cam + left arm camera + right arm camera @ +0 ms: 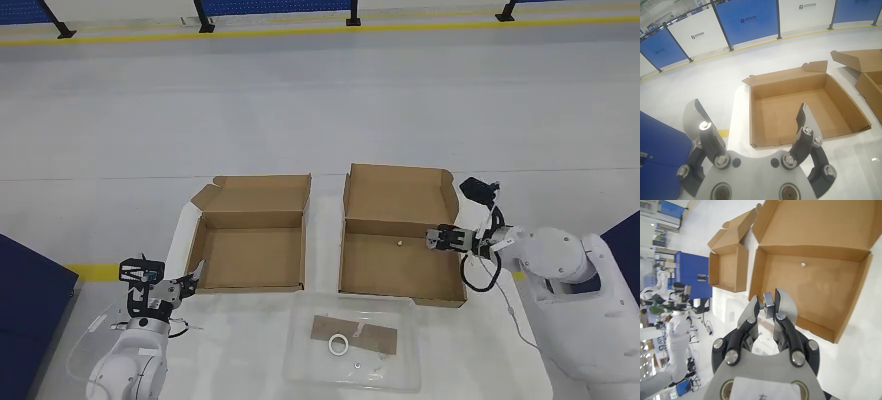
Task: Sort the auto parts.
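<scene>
Our left gripper [749, 103] hung wide open by the left box [787, 89]. Over the right box [810, 248], our right gripper [765, 295] was clamped on a small metal part [769, 307]. It looked stiff, smooth and probably slippery, so we'd pinch its flat faces.

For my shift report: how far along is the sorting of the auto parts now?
Done: one small metal part lies in the right box. In hand: the right gripper holds a square metal part over that box. To do: the white ring waits in the clear tray; the left box has no part.
</scene>
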Controlling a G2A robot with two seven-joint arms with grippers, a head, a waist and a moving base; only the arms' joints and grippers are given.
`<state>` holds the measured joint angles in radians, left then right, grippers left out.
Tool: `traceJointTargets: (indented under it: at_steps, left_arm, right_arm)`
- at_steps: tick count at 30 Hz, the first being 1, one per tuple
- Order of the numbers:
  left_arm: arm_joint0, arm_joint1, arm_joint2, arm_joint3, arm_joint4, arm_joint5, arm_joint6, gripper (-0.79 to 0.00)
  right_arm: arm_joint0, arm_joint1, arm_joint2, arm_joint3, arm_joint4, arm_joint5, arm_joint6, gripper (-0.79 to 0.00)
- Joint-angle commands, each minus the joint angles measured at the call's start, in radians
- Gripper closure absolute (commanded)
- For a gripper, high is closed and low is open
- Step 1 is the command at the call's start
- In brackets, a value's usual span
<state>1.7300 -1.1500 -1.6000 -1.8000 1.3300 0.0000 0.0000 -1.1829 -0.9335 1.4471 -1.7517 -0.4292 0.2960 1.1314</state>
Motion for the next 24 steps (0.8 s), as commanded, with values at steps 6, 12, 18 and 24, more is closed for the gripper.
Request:
traceJointTargets:
  at_steps: [6, 12, 18, 24]
  left_arm:
    - [0.0, 0.0, 0.0, 0.0, 0.0, 0.0, 0.0, -0.785]
    - [0.0, 0.0, 0.0, 0.0, 0.0, 0.0, 0.0, -0.785]
    - [0.0, 0.0, 0.0, 0.0, 0.0, 0.0, 0.0, -0.785]
    - [0.0, 0.0, 0.0, 0.0, 0.0, 0.0, 0.0, -0.785]
  right_arm:
    - [0.133, -0.019, -0.175, 0.154, -0.142, 0.08, 0.019, 0.0]
    - [0.198, -0.041, -0.285, 0.265, -0.174, 0.107, 0.026, 0.0]
    - [0.221, -0.052, -0.327, 0.305, -0.186, 0.111, 0.029, 0.0]
    - [0.221, -0.052, -0.327, 0.305, -0.186, 0.111, 0.029, 0.0]
